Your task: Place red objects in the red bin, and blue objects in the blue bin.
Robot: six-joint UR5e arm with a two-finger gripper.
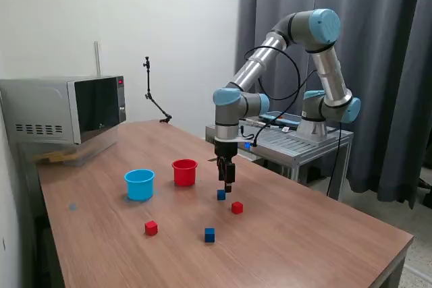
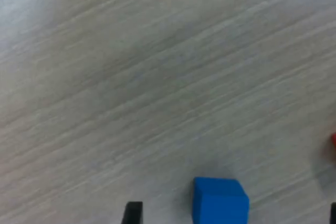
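A pale wall and dark curtains stand behind a long wood-grain worktop [image 1: 304,234], with a microwave [image 1: 64,109] at its far corner on the exterior view's left. Going left to right across the middle: the blue cup [image 1: 140,184], the red cup [image 1: 184,172], then the tool [image 1: 227,185] hanging just above a blue cube [image 1: 221,195]. Nearer the front edge lie a red cube [image 1: 151,228], a second blue cube [image 1: 210,235] and a second red cube [image 1: 237,208]. All four are outside the cups. In the wrist view the first blue cube sits between the finger tips [image 2: 132,212], which stand apart, untouched. The cubes look light, rigid and matte, probably not slippery; flat opposite faces are the place to pinch.
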